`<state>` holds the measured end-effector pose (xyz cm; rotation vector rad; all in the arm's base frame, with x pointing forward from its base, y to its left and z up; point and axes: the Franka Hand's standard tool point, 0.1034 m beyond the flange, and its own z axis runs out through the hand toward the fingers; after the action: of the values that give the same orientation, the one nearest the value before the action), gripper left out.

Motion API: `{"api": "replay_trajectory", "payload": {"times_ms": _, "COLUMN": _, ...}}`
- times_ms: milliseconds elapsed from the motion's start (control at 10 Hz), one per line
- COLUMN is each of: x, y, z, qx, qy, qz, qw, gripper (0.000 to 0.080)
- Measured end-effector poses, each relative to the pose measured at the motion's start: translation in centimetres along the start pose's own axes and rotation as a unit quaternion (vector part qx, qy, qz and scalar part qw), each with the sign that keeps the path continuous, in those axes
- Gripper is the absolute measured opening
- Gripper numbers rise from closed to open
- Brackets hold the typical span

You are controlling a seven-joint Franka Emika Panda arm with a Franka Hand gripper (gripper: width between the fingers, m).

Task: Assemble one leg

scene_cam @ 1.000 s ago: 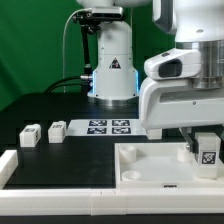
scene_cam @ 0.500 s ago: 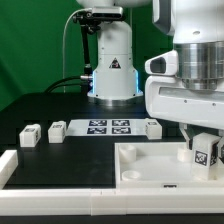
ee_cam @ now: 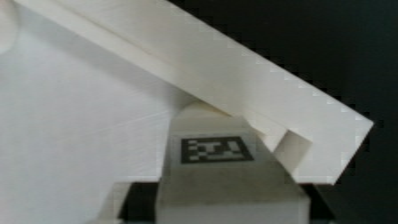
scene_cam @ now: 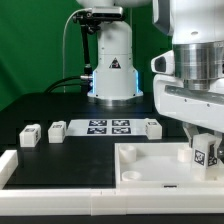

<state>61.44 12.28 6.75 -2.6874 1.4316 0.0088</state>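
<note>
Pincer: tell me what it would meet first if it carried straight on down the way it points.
Judging from both views, the pincer, shut on the leg, would press that leg onto the white tray-shaped piece near its corner wall; the remaining gap is unclear.

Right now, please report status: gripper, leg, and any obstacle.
Gripper shut on the leg, over the white tray piece at its corner on the exterior view's right. Three more legs on table. No obstacle seen.
</note>
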Motion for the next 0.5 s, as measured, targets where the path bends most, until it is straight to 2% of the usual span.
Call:
{"api": "replay_trajectory", "payload": {"times_ms": 100, "x": -0.06, "y": -0.02, "z": 0.01, "qx": 0.000, "qy": 0.000, "qz": -0.015, "qw": 1.000, "gripper": 0.0413}}
{"api": "replay_trajectory", "payload": {"times_ms": 200, "x": -0.20, "y": -0.07, "z": 0.06, "qx": 0.000, "qy": 0.002, "qz": -0.097, "qw": 0.995, "gripper": 0.0549}}
{"api": "replay_trajectory", "payload": {"times_ms": 300, "x": -0.16, "y": -0.10, "z": 0.12, "qx": -0.001, "qy": 0.004, "qz": -0.188, "qw": 0.982, "gripper": 0.0618}}
{"api": "replay_trajectory", "payload": {"times_ms": 400, "x": -0.15, "y": -0.10, "z": 0.20, "qx": -0.002, "qy": 0.004, "qz": -0.241, "qw": 0.971, "gripper": 0.0618}}
{"api": "replay_trajectory", "payload": {"times_ms": 500, "x": -0.06, "y": -0.01, "z": 0.27, "qx": -0.004, "qy": 0.005, "qz": -0.322, "qw": 0.947, "gripper": 0.0644}}
